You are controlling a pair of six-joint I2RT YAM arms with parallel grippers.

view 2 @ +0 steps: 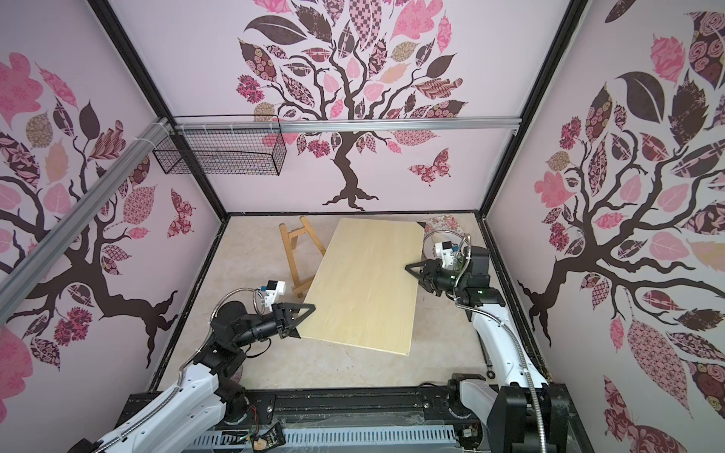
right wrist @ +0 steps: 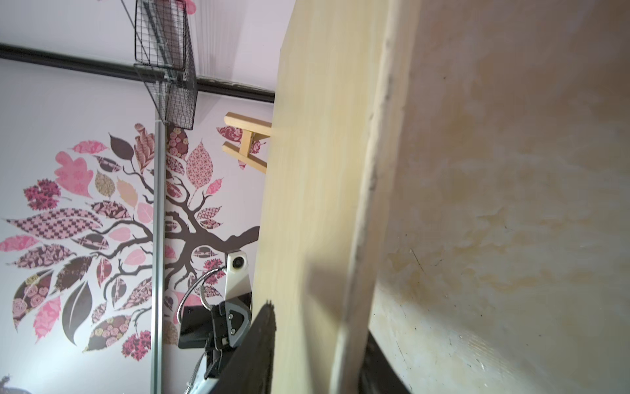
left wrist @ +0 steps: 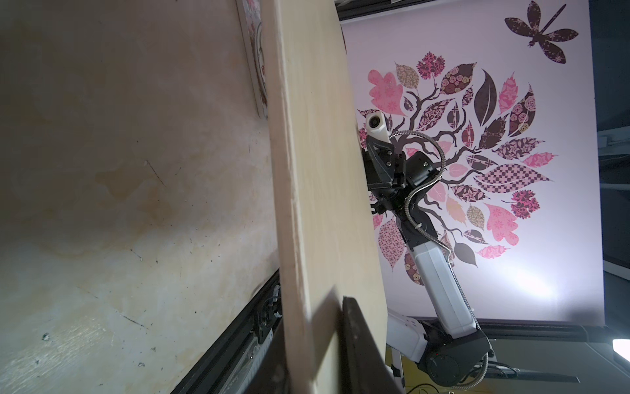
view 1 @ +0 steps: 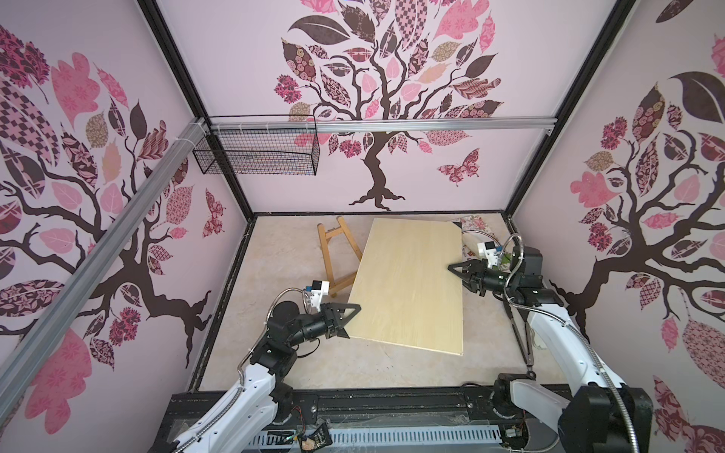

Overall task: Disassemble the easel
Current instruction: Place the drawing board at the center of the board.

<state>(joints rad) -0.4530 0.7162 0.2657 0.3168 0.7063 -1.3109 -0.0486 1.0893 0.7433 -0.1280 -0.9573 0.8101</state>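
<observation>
Easel (view 1: 333,259): upright, partly hidden by board (view 1: 412,282).
Left gripper (view 1: 353,321): clamped on board's edge.
Right gripper (view 1: 459,278): astride opposite edge; opening, not gripping.
Risk: a one-sided hold could let the board swing and topple the easel.

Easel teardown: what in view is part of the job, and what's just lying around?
Job:
- easel
- board partly covering it, with the left gripper and right gripper at its side edges

Lying about:
- wire basket on the wall rail
- flowered item in the far corner
</observation>
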